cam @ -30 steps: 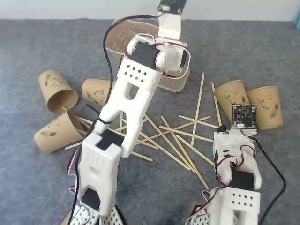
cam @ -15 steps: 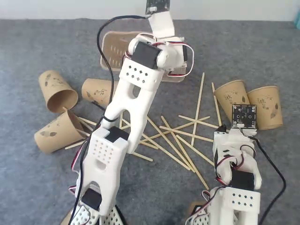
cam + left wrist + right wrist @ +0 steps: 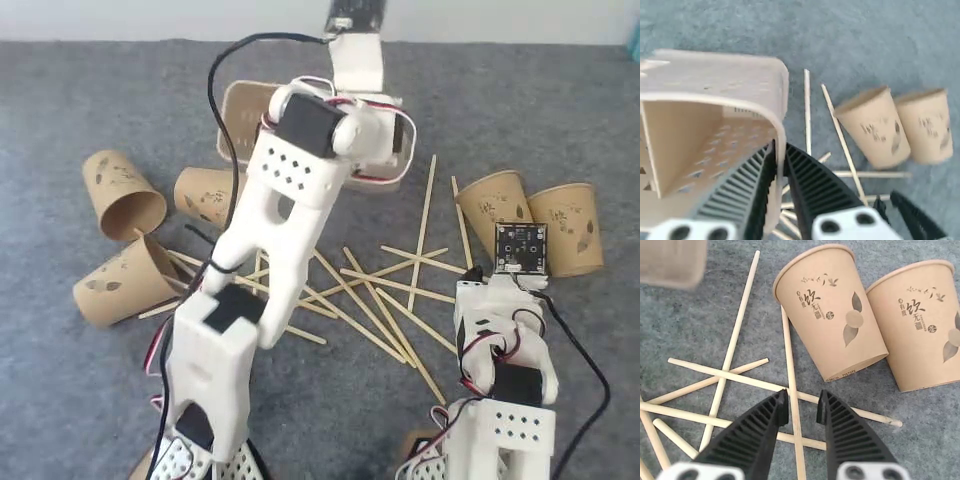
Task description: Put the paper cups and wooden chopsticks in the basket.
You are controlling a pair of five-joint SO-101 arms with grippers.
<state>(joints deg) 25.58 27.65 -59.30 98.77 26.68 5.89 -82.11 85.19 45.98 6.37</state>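
Five cups and loose chopsticks outside basket: with left gripper clamped on its wall, lower it upright, slowly; right gripper slightly open, empty.

Table, grey carpet-like covering, viewed from above.
At 9 o'clock: three paper cups on their sides; outer cup; second cup near it toward centre; third cup at 8 o'clock, mouth turned toward centre.
At 3 o'clock: two more on their sides, side by side and touching; inner right cup; outer right cup.
At centre: wooden chopsticks, loose crossed scatter spreading toward 5 o'clock; single stick running from 1 o'clock toward centre; another stick lying alongside inner right cup.
At 12 o'clock: basket, tan, perforated; contact with table not discernible.
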